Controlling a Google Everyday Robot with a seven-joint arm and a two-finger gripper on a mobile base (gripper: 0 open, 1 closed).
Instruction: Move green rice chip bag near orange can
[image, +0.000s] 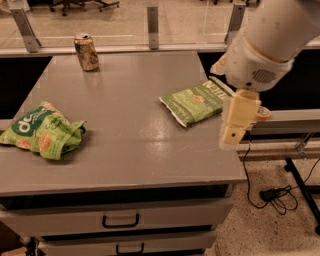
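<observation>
The green rice chip bag (42, 132) lies crumpled at the table's left edge, white letters on a dark green patch facing up. The orange can (86, 51) stands upright at the far left of the table, well behind the bag. My gripper (234, 122) hangs from the white arm over the table's right edge, beside the near corner of the Kettle bag and far to the right of the rice chip bag. It holds nothing that I can see.
A flat, paler green Kettle bag (195, 102) lies at the right of the grey table (135, 150). Drawers with handles (120, 220) are below the front edge. A railing with posts (152, 20) runs behind. Cables (272, 192) lie on the floor at right.
</observation>
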